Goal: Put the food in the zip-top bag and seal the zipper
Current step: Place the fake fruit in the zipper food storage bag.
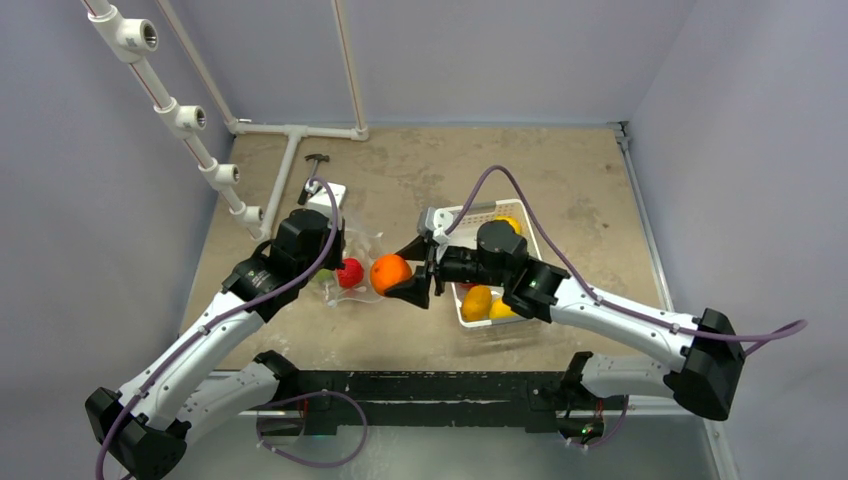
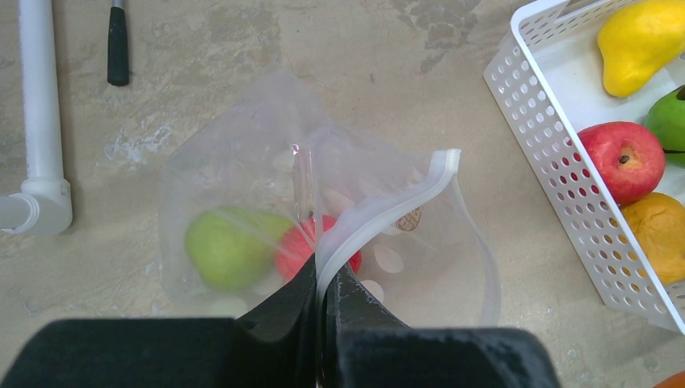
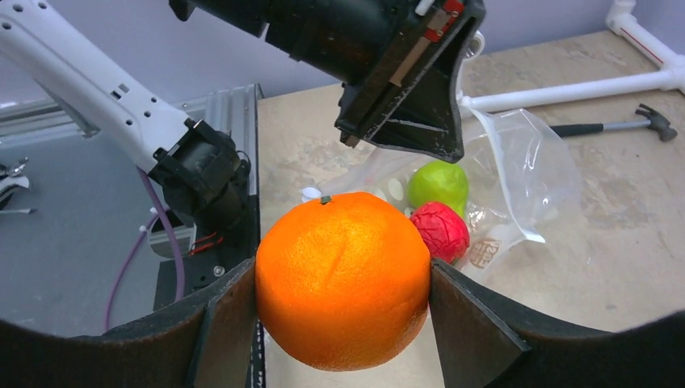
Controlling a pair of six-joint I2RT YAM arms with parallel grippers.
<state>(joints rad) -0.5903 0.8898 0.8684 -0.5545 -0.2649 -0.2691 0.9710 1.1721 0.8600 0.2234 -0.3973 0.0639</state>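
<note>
- The orange is clamped between the fingers of the right tool, held off the bench just beside the bag's mouth.
- It looks hard, glossy and round, so it may slip or roll. The grip across its widest part, as shown, seems the safest.
- The left tool is closed on the zipper, pinching one lip and lifting it so the mouth gapes.
- The bag is thin, soft and crinkly, and probably very light. It will likely slide or fold if nudged, so hold it by the stiffer zipper strip, not the film.
- The bag lies on the bench, between the pipe frame and the basket.
- In the bag are a green fruit and a red fruit, touching.
- In the basket, the left wrist view shows a yellow pear, a red apple, an orange-yellow fruit and the edge of a green one.
</note>
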